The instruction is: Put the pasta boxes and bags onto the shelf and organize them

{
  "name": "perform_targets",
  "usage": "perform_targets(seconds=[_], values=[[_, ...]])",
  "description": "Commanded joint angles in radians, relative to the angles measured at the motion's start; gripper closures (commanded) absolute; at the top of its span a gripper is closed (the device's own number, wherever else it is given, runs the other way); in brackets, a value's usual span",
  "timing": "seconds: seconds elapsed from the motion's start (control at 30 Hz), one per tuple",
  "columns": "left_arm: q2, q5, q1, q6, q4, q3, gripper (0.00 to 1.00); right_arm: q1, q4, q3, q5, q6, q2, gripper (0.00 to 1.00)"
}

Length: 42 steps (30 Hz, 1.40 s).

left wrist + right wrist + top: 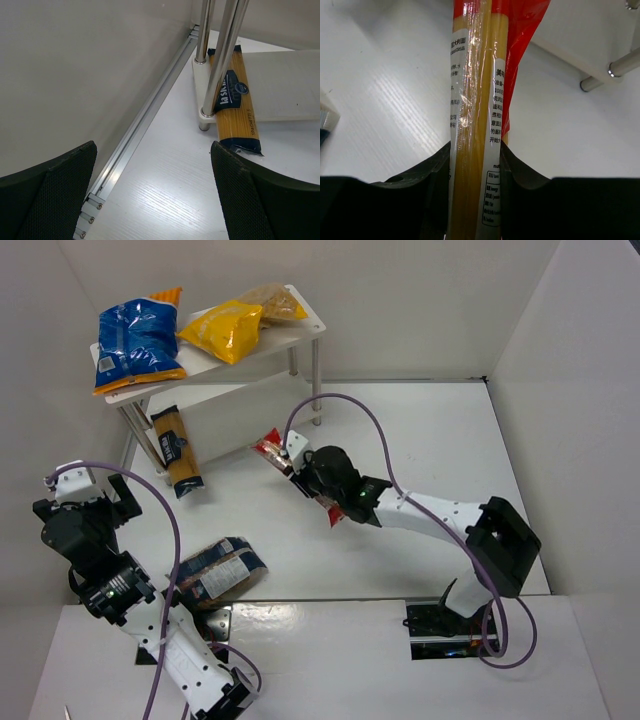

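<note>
Long narrow red-and-clear pasta packet (475, 100) is being pinched by the right hand (475, 167). Left hand (152, 150) is hovering spread.

You see a silver-legged white shelf (303, 328), an orange-edged blue bag (138, 340), a yellow bag (224, 329) and a tan bag (272, 302). The spaghetti pack (175, 450) is amber with a dark-blue, white-lettered label. The long packet (475, 100) is red and clear, its panels white with black print. The remaining bag (215, 572) is dark blue and clear.
</note>
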Motion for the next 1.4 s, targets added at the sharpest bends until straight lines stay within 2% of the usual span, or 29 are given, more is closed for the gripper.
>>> perform_targets(seconds=[0.0, 0.27, 0.47, 0.7, 1.03, 1.37], values=[[-0.003, 0.022, 0.007, 0.006, 0.027, -0.007, 0.0, 0.002, 0.215, 0.112, 0.053, -0.052, 0.007, 1.0], [0.006, 0.012, 0.007, 0.006, 0.027, -0.007, 0.0, -0.055, 0.254, 0.258, 0.101, -0.106, 0.22, 1.0], [0.006, 0.012, 0.007, 0.006, 0.027, -0.007, 0.0, -0.112, 0.299, 0.367, 0.113, -0.137, 0.329, 1.0], [-0.023, 0.012, 0.007, 0.016, 0.027, -0.007, 0.0, -0.123, 0.257, 0.52, 0.134, -0.163, 0.406, 1.0], [-0.014, 0.022, 0.007, 0.016, 0.027, -0.007, 0.0, -0.133, 0.212, 0.7, 0.136, -0.126, 0.536, 1.0], [-0.014, 0.031, 0.007, 0.025, 0.017, -0.007, 0.0, -0.212, 0.116, 0.98, 0.055, 0.052, 0.682, 1.0]])
